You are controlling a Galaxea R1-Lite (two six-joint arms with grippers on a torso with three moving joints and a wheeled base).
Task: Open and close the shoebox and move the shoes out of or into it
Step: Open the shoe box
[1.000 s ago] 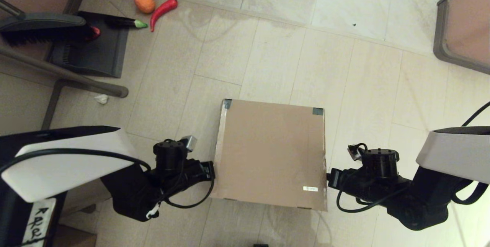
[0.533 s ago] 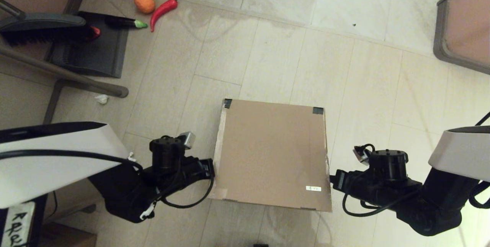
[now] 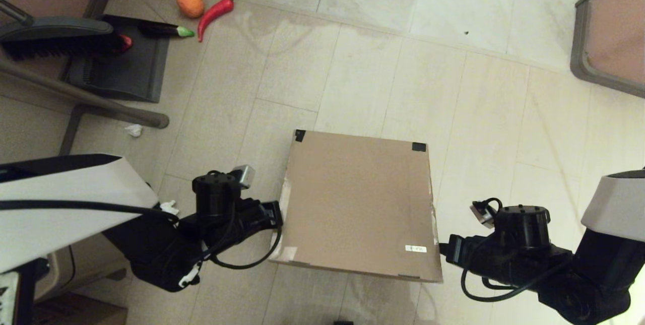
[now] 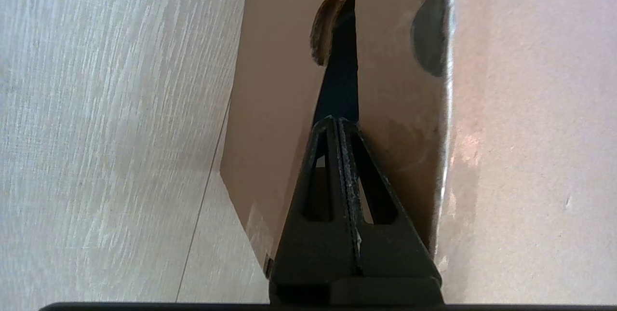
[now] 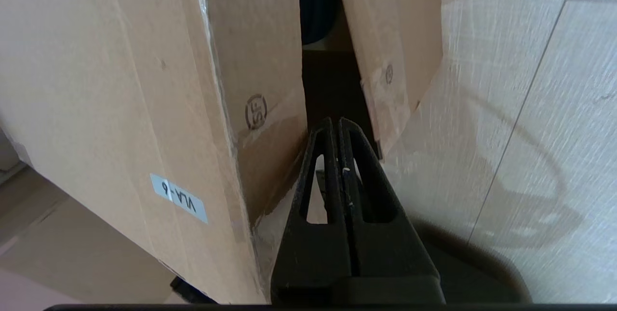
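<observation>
Shoebox (image 3: 359, 203) lid rides tilted between the two end effectors, its near edge lifted off the body while the far edge, with black tape (image 3: 418, 146) at both corners, stays low on the tiled floor (image 3: 383, 63). Left end effector (image 3: 276, 214) reaches in steeply downward from the robot's left and meets the lid's left edge near its front corner; in the left wrist view its fingers (image 4: 337, 166) are pressed together, tips pushed into the dark gap between the lid flap and the box wall. Right end effector (image 3: 443, 250) comes in from the opposite side, pointing steeply down, touching the lid's right edge just beside the small white sticker (image 3: 415, 249); its fingers (image 5: 337, 166) are likewise together, tips in the slot between flap and wall. Something dark blue shows deep in that slot in both wrist views, too hidden to identify. Beyond the box the floor lies open. Well away from the left end effector, far and outward, sit a dark dustpan (image 3: 121, 63), a brush (image 3: 55, 33), and scattered toy vegetables, among them a red chili (image 3: 215, 11) and an orange (image 3: 190, 2). A crumpled scrap of paper (image 3: 133, 130) lies nearer.
</observation>
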